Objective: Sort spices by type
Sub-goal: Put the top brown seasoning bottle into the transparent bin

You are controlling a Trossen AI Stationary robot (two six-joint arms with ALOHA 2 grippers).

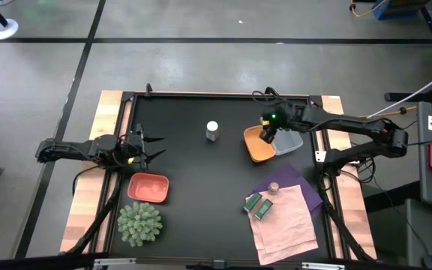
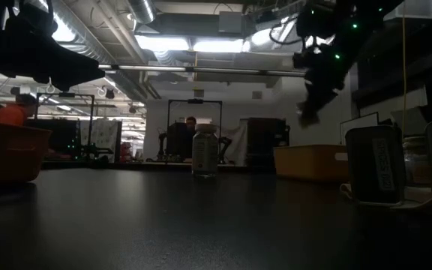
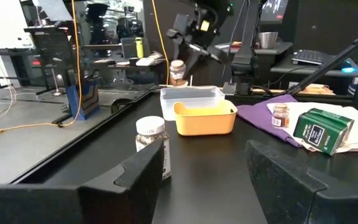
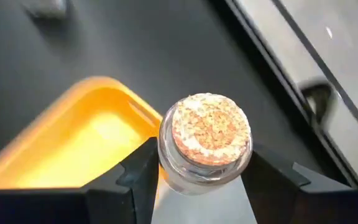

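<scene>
My right gripper point(image 1: 267, 133) is shut on a small cork-topped glass jar point(image 4: 207, 147), held in the air over the orange tray point(image 1: 258, 145) and the clear tray point(image 1: 289, 141). A white-capped jar point(image 1: 212, 131) stands on the black table, ahead of my left gripper. A second small jar point(image 1: 274, 187) and two green packets point(image 1: 257, 204) lie on the purple and pink cloths at the right. My left gripper point(image 1: 145, 148) waits open at the table's left side, touching nothing. My right gripper pinches the small jar by its glass body just under the cork point(image 4: 166, 163), one finger point(image 4: 138, 174) on each side. The fingers come from above, slanting down. The jar is lifted clear and roughly upright point(image 3: 178, 70), its cork top facing the wrist camera.
A salmon-red tray point(image 1: 148, 187) and a green spiky plant ball point(image 1: 139, 223) sit near the table's left near corner. The cloths point(image 1: 287, 217) cover the right near part. Bare black table lies in the middle around the white-capped jar. People show in the room beyond.
</scene>
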